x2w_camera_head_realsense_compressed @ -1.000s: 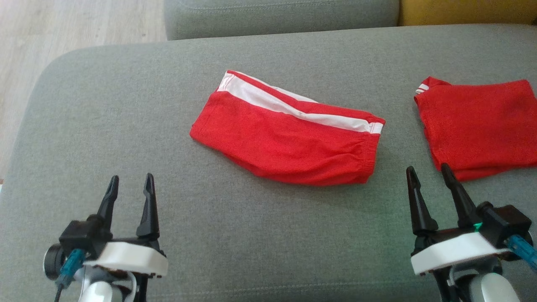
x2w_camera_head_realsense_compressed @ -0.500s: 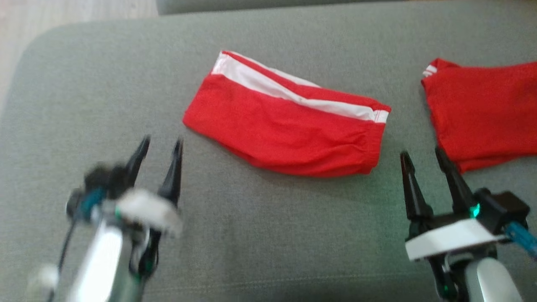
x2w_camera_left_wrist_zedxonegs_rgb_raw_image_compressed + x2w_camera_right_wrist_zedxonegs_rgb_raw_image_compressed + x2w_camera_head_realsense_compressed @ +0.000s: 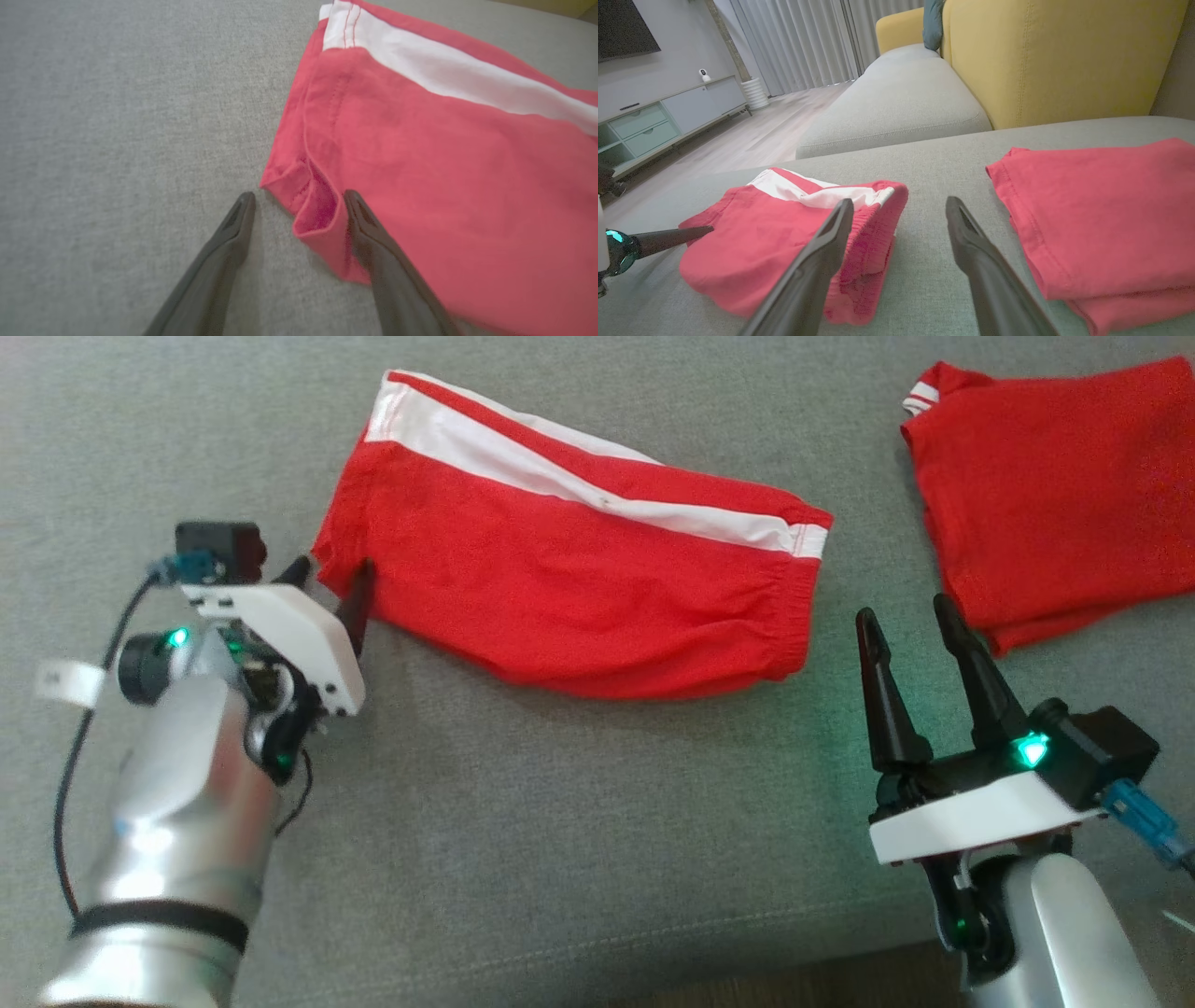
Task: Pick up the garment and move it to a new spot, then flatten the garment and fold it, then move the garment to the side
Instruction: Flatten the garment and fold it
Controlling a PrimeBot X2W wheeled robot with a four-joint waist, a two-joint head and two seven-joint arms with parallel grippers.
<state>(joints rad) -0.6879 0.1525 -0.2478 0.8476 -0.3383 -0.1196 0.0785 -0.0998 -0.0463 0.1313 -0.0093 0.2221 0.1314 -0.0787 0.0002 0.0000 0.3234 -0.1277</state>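
From the head view, the red cotton shorts with a white side stripe [image 3: 579, 588] lie doubled over on the grey upholstered sofa cushion [image 3: 560, 859]. The left tool [image 3: 331, 569] stands with jaws spread at the leg-hem end of the shorts. The right tool [image 3: 902, 609] hangs just off their waistband end, equally wide and holding nothing. A second folded red garment [image 3: 1055, 495] lies beyond that waistband end, apart from the shorts. It sits close to the right tool, so a careless reach could snag the wrong piece.

In the left wrist view, the hem corner sits between the fingers [image 3: 373, 242], one over the fabric and the other on bare cushion beside it. The hem gapes in layers there. I'd guess a squeeze might catch only the top layer, and the shorts would fall open when lifted.

In the right wrist view, the bunched elastic waistband lies ahead of one finger, not between the two. Closing from there would likely miss it. A lift by one tool alone would then drag the shorts into a heap.
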